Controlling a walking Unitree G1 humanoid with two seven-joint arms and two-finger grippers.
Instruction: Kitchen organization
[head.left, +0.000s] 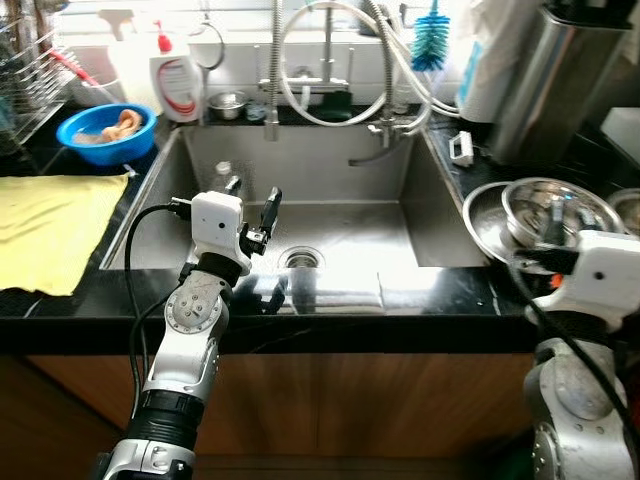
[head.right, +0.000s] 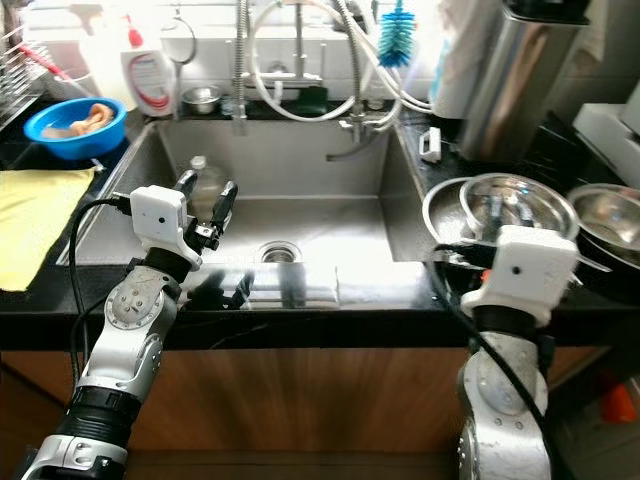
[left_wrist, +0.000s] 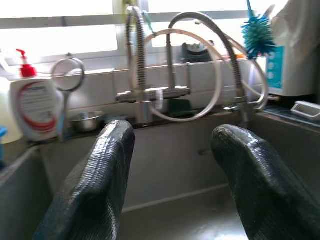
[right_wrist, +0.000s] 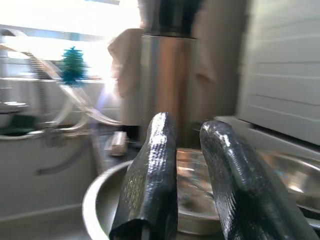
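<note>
My left gripper (head.left: 252, 200) hangs open over the left part of the steel sink (head.left: 400, 215), with nothing between its fingers (left_wrist: 107, 165). A small clear bottle (head.right: 201, 178) stands in the sink just beyond them. My right gripper (right_wrist: 186, 127) is shut and empty. It is held low over the rim of a stack of steel bowls (head.left: 548, 208) on the black counter to the right of the sink. In the right wrist view the nearest bowl (right_wrist: 150, 200) lies directly under the fingers.
A spring faucet (head.left: 325, 70) with looping hoses rises behind the sink, beside a small steel bowl (head.left: 228, 102), a soap bottle (head.left: 175, 80) and a blue brush (head.left: 430, 40). A blue bowl (head.left: 105, 130), a yellow cloth (head.left: 55, 225) and a dish rack (head.left: 25, 85) sit left. A tall steel canister (head.left: 560, 80) stands right.
</note>
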